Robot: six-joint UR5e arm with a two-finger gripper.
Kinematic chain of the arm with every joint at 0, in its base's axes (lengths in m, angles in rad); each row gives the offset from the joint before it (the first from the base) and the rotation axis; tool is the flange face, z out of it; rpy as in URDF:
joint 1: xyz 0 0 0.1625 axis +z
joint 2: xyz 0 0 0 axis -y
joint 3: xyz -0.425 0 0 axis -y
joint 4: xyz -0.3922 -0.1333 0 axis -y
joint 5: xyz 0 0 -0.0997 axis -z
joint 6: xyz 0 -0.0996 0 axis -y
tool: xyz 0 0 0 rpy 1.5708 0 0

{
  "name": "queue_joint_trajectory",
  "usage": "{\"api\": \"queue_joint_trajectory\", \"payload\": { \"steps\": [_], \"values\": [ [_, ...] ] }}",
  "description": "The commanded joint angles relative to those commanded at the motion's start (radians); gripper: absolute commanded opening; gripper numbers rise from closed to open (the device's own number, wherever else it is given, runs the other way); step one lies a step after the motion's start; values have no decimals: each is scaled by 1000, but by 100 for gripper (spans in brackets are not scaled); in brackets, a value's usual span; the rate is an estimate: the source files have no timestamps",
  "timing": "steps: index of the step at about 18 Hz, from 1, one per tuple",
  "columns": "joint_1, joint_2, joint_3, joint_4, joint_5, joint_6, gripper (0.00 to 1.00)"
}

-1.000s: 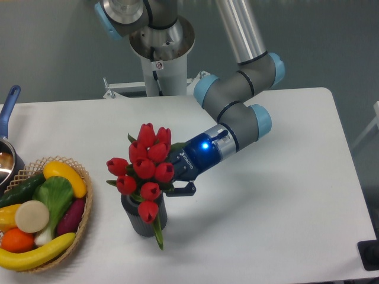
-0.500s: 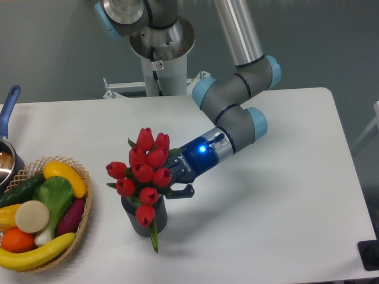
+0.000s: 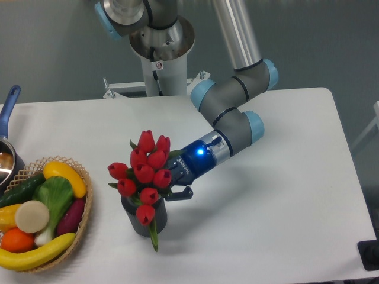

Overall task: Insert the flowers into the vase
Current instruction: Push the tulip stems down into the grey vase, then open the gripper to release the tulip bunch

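White table [image 3: 284, 195]; gripper [image 3: 172, 180] fingers clasp the flowers [image 3: 145, 171] — stems down in the vase [image 3: 144, 219]

White table [image 3: 278, 195] carries the vase [image 3: 144, 220], wicker basket [image 3: 82, 220] and a pot [image 3: 7, 161].

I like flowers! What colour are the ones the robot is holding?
The flowers are red with green stems, seen in the fixed camera view.

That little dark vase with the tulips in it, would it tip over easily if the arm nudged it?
Probably, yes. The vase is small and narrow, while the flowers spread wider than its mouth and stand well above it, so it looks top-heavy. The gripper is at the stems just above the rim; a sideways pull there could lever it over.
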Motion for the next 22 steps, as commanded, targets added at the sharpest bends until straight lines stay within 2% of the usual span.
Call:
{"api": "queue_joint_trajectory", "payload": {
  "steps": [2, 4, 5, 7, 9, 10, 12, 17, 20, 22],
  "values": [
    [2, 5, 2, 0, 26, 0, 48],
    [6, 5, 2, 2, 28, 0, 57],
    [6, 5, 2, 0, 28, 0, 58],
    [6, 5, 2, 0, 28, 0, 68],
    [8, 8, 0, 0, 28, -2, 71],
    [8, 8, 0, 2, 28, -2, 78],
    [11, 14, -5, 0, 29, -2, 99],
    [21, 64, -32, 0, 35, -2, 100],
    [28, 103, -37, 0, 173, -3, 100],
    [29, 107, -34, 2, 207, -3, 100]
  ]
}}
